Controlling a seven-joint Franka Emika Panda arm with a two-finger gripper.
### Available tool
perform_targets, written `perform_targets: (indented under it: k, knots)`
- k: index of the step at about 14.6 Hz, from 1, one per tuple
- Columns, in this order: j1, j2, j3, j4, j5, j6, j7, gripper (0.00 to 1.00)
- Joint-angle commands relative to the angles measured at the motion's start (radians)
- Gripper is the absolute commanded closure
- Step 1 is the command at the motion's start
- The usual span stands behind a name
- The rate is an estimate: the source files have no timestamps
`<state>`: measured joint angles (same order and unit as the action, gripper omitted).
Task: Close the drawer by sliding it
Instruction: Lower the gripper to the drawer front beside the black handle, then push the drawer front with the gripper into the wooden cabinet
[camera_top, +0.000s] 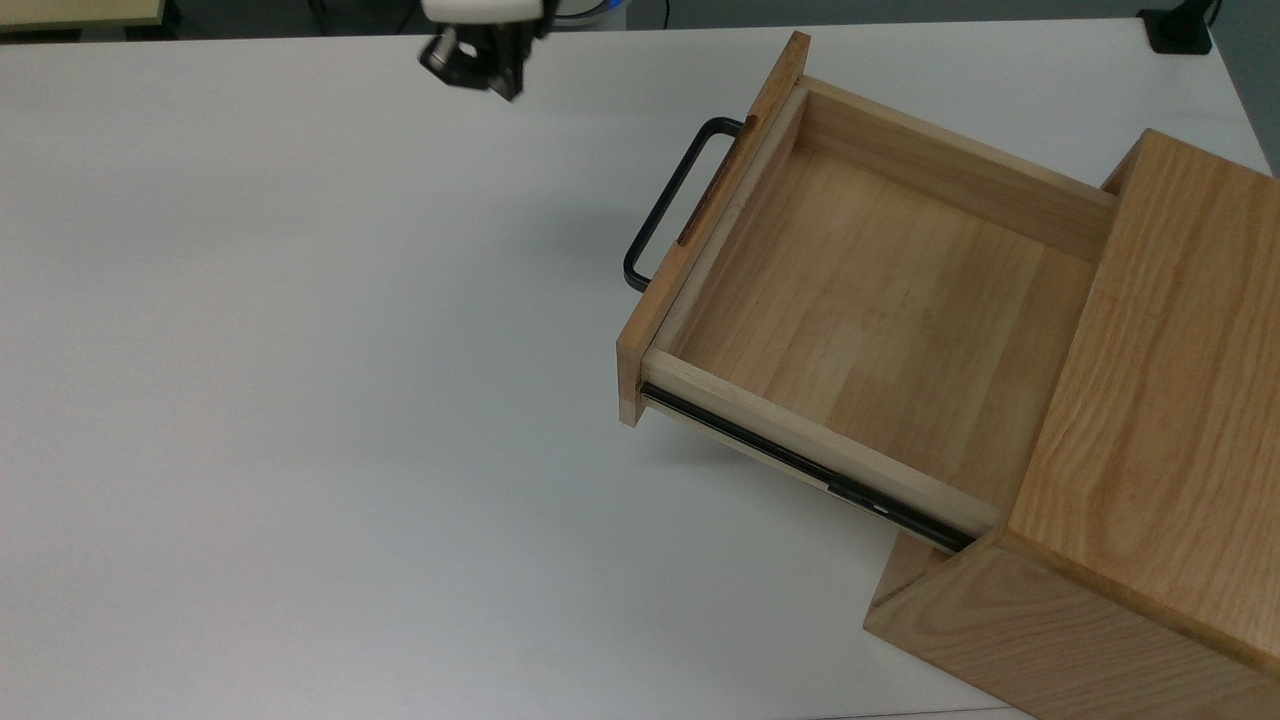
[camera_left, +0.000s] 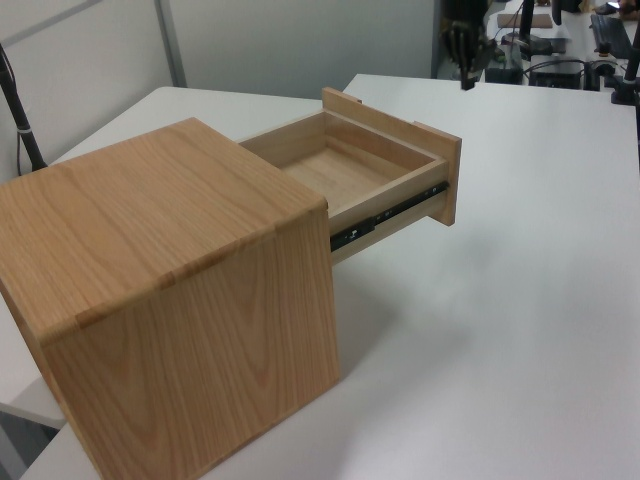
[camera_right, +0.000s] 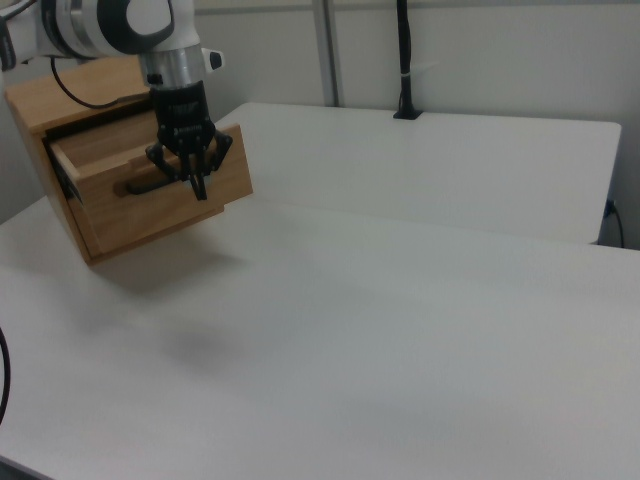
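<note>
Top view: drawer (camera_top: 860, 310) pulled far out of the cabinet (camera_top: 1160, 400) at the top view's right, handle (camera_top: 672, 203) facing the bare worktop (camera_top: 300, 400). Claw (camera_top: 480, 62) near the far edge, well apart from handle; can't tell if spread.

Left view: drawer (camera_left: 350, 165) open, rail (camera_left: 385, 215) exposed; claw (camera_left: 463, 50) beyond it.

Right view: claw (camera_right: 192, 170) hangs in front of drawer (camera_right: 150, 190), fingers close together.

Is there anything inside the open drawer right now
No, in the top view the drawer is pulled out of the cabinet and its wooden floor lies bare.
</note>
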<state>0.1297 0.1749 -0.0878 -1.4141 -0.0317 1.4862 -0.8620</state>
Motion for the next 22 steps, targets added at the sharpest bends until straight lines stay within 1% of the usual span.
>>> perform_targets:
  k: [1, 5, 8, 12, 14, 16, 19, 20, 22]
  knots:
    - [0.067, 0.038, -0.017, -0.014, -0.011, 0.107, 0.035, 0.99]
    - [0.137, 0.087, -0.02, -0.003, -0.013, 0.198, 0.087, 1.0]
    - [0.162, 0.117, -0.02, 0.007, -0.011, 0.245, 0.11, 1.0]
    - [0.171, 0.17, -0.004, 0.04, 0.003, 0.347, 0.211, 1.0]
    - [0.211, 0.193, -0.003, 0.049, 0.003, 0.414, 0.241, 1.0]
    - [0.237, 0.216, 0.011, 0.069, 0.003, 0.45, 0.276, 1.0]
    - [0.283, 0.253, 0.013, 0.076, 0.003, 0.543, 0.354, 1.0]
    - [0.294, 0.274, 0.013, 0.08, 0.003, 0.587, 0.369, 1.0]
    - [0.318, 0.305, 0.014, 0.098, 0.003, 0.629, 0.395, 1.0]
